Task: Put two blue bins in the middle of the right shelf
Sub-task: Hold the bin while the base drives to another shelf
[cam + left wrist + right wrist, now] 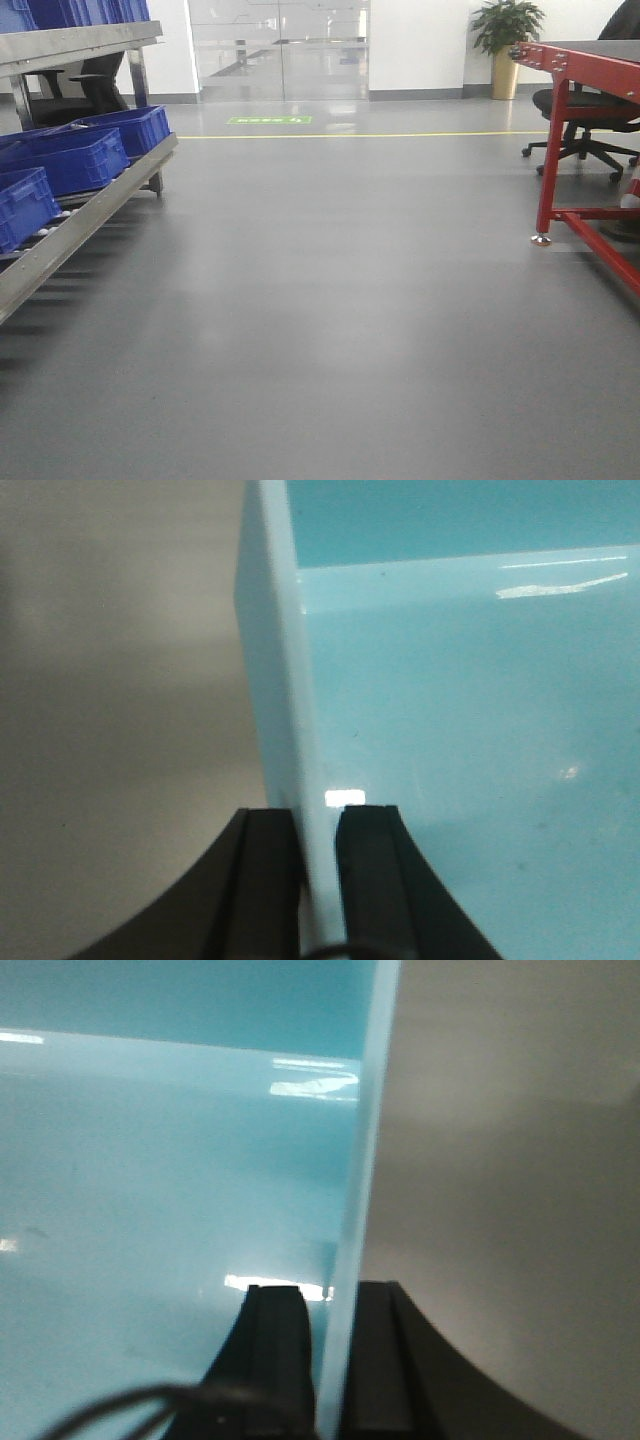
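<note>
Grey polished floor (320, 330) fills the front view and blurs behind both wrist views. Left tool (318, 880) is clenched on the upright side wall of a pale blue bin (460, 740), one finger outside and one inside. Right tool (335, 1360) pinches a pale blue wall (365, 1160) the same way; whether it belongs to the same bin I cannot tell. Farther out, a steel rack (90, 217) holding dark blue crates (70, 160) stands left, and a red table (550, 150) stands right.
</note>
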